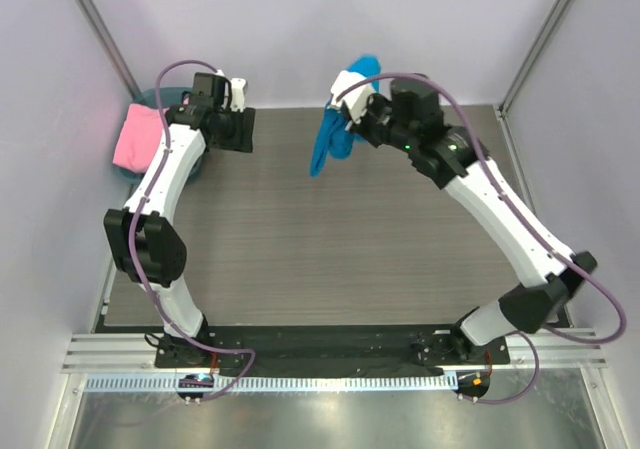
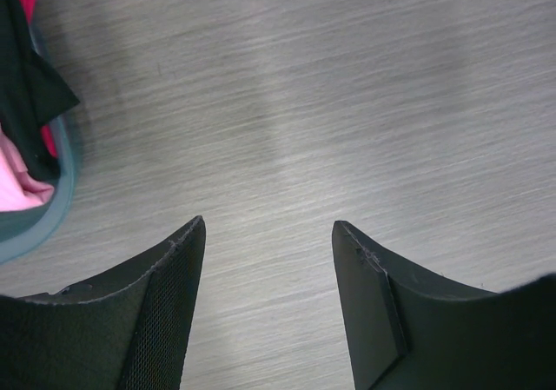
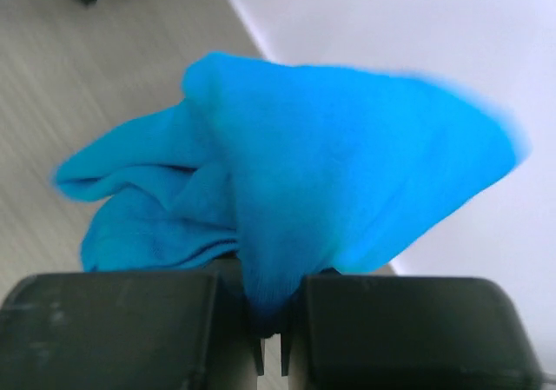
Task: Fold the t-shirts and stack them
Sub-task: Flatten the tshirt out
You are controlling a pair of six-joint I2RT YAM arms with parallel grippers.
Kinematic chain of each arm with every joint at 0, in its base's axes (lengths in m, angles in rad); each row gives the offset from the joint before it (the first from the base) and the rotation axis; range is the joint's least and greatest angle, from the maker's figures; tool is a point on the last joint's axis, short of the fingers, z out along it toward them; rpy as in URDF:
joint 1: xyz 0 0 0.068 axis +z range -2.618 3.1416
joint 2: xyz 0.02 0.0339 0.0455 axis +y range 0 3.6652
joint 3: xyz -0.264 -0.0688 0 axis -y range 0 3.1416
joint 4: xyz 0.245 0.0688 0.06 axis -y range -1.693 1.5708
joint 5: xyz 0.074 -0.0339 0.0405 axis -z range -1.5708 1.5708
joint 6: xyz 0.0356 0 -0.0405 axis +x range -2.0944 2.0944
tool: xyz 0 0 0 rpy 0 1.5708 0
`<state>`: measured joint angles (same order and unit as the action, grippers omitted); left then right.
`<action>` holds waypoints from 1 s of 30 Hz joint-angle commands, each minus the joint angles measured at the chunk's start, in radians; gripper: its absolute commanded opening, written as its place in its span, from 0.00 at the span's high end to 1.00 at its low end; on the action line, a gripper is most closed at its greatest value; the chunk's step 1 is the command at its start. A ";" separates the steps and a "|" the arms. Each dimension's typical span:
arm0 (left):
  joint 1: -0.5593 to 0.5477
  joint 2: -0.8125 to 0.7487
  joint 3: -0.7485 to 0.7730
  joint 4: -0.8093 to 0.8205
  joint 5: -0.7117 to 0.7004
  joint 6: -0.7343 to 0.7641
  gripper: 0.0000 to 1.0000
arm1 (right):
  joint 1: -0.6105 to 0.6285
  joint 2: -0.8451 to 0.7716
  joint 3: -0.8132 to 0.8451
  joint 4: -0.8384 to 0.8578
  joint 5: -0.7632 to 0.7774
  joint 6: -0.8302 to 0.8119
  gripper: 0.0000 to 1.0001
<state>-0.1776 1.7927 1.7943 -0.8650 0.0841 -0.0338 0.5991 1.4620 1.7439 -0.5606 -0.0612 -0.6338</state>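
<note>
The bright blue t-shirt hangs bunched in the air over the back of the table, and my right gripper is shut on a fold of it. In the right wrist view the blue t-shirt bulges out above the right gripper, pinched between its fingers. My left gripper stands open over bare table at the back left, with nothing between its fingers. The pink t-shirt lies in the basket to its left. A dark t-shirt lies beside the pink t-shirt.
A round teal-blue basket sits at the back left corner; its rim shows just left of the left gripper. White walls close in the table at the back and both sides.
</note>
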 commanded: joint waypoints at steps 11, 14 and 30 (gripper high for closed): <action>-0.003 0.014 0.074 0.032 0.016 -0.014 0.38 | -0.079 0.368 0.159 -0.032 0.343 -0.050 0.99; -0.005 0.017 0.074 0.032 0.031 -0.015 0.39 | -0.200 0.471 0.094 -0.160 0.220 0.037 0.93; -0.034 0.017 0.070 0.034 0.016 -0.008 0.38 | -0.239 0.391 0.358 -0.170 -0.082 0.218 0.54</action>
<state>-0.1936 1.8111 1.8286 -0.8639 0.0906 -0.0448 0.3607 1.9221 2.1120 -0.7609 -0.1406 -0.4244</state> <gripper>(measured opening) 0.620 0.471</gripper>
